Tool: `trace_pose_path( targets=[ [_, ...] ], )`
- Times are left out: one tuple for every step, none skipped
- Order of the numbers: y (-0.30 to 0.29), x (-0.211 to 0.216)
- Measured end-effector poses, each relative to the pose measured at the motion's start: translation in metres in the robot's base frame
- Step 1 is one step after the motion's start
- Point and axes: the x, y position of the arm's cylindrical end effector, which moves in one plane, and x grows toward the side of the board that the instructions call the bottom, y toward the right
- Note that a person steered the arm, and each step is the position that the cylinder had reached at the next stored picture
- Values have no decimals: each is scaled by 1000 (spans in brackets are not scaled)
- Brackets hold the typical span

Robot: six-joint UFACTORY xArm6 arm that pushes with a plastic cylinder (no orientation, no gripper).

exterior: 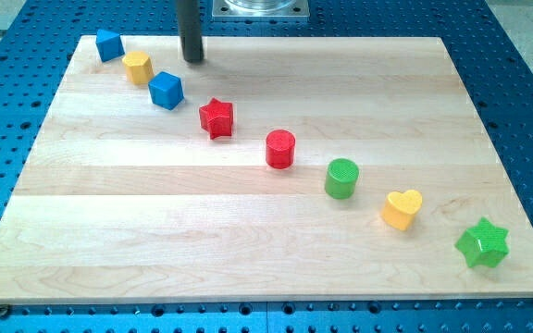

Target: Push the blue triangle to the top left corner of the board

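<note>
In the camera view, my tip rests near the board's top edge, just right of the yellow block and above the blue cube. There is no pincer, only the rod. The blue triangle sits in the top left corner, beside the yellow block.

Straight dark grey cylindrical rod, smooth and matte, ending in my tip; behind the board, to the rod's right, square silvery metal flange plate.
</note>
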Motion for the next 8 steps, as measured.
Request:
trace_pose_path(
  targets=[
    [-44,-31],
    [-65,-34],
    [-82,-34],
    [-83,-34],
    [-85,-33],
    [-93,-29],
    [-96,-29],
    [-103,-29]
  ],
)
